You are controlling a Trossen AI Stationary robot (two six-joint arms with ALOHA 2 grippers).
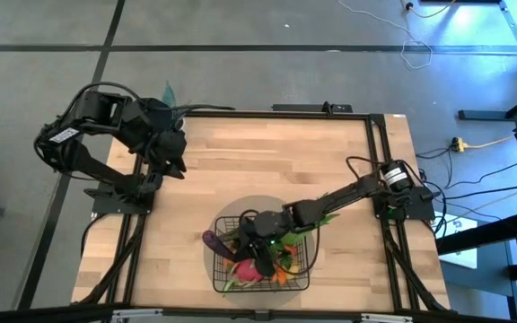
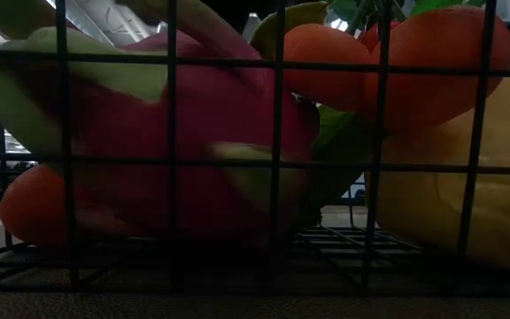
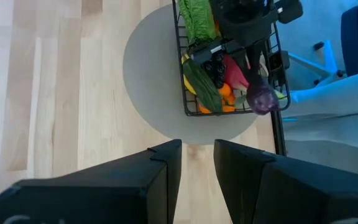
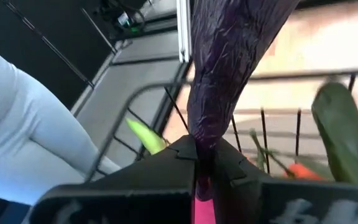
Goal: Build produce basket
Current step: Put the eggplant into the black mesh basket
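Note:
The black wire basket (image 1: 305, 280) stands on a round grey mat (image 1: 212, 269) near the table's front edge. It holds produce: a pink dragon fruit (image 2: 193, 115), oranges (image 2: 326, 53), a yellow mango (image 2: 450, 204) and long green stalks (image 3: 197, 18). My right gripper (image 4: 197, 155) reaches over the basket from the table's right, shut on a dark purple vegetable (image 1: 212, 240). My left gripper (image 3: 197, 152) hangs open, high above the table's far left part (image 1: 176, 161), with nothing between its fingers. My right gripper pinches the purple vegetable's narrow end (image 4: 202, 140) between its two fingers. The fingers come from the table's right, slanting down, in line with the vegetable. Its thick end (image 3: 263, 96) sticks out past the basket's left wall. Whether it rests on the rim I cannot tell.
Bare wooden table (image 1: 267, 152) lies between the arms and behind the basket. A dark green vegetable (image 4: 344, 137) lies in the basket beside my right fingers. Beyond the table's front edge a pale rounded shape (image 4: 30, 143) shows, perhaps a person's leg.

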